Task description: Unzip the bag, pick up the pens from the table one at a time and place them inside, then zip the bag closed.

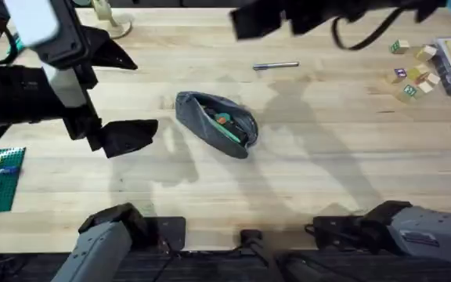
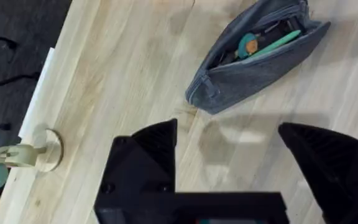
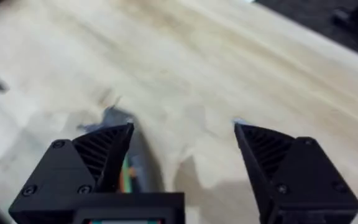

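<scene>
bare table (image 1: pixel 304 180) around open bag (image 1: pixel 215 117); lone pen (image 1: pixel 276 66) well apart

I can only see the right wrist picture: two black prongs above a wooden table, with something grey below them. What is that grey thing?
Observer: It is a grey pencil pouch, unzipped, with a teal pen showing inside.
Operator: Are any pens lying outside it?
Observer: Yes, one silver pen lies on the table beyond the pouch, well apart from it.
Operator: And where is the other claw?
Observer: The left claw hovers open beside the pouch, holding nothing.
</scene>
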### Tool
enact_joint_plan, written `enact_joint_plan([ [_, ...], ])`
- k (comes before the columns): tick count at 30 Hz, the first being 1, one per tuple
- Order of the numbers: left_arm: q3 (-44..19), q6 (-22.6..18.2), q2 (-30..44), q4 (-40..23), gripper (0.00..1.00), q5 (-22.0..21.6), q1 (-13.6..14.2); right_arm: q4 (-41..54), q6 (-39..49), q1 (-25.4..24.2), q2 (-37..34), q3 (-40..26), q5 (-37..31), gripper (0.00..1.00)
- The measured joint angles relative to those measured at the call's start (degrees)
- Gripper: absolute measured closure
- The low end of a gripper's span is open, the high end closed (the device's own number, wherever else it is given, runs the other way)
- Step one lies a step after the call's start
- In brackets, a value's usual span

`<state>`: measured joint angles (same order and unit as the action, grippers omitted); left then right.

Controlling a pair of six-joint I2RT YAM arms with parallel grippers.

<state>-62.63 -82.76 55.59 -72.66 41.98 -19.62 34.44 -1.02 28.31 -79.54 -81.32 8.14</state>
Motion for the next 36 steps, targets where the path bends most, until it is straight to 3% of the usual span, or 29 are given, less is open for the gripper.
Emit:
enact_joint_plan([
  [9, 0.0, 0.0, 0.0, 0.0, 0.008, 0.0, 0.0, -8.3, 0.4, -9.8, -0.1, 0.0, -0.1, 0.003],
  [14, 0.0, 0.0, 0.0, 0.0, 0.008, 0.0, 0.0, -10.7, 7.2, -12.4, -1.8, 0.0, -0.4, 0.003],
  [29, 0.0, 0.0, 0.0, -0.4, 0.008, 0.0, 0.0, -8.9, 34.0, -13.6, -18.7, 0.0, -0.5, 0.003],
  [36, 0.0, 0.0, 0.0, -0.4, 0.008, 0.0, 0.0, -8.9, 38.3, -13.6, -23.4, 0.0, -0.5, 0.003],
])
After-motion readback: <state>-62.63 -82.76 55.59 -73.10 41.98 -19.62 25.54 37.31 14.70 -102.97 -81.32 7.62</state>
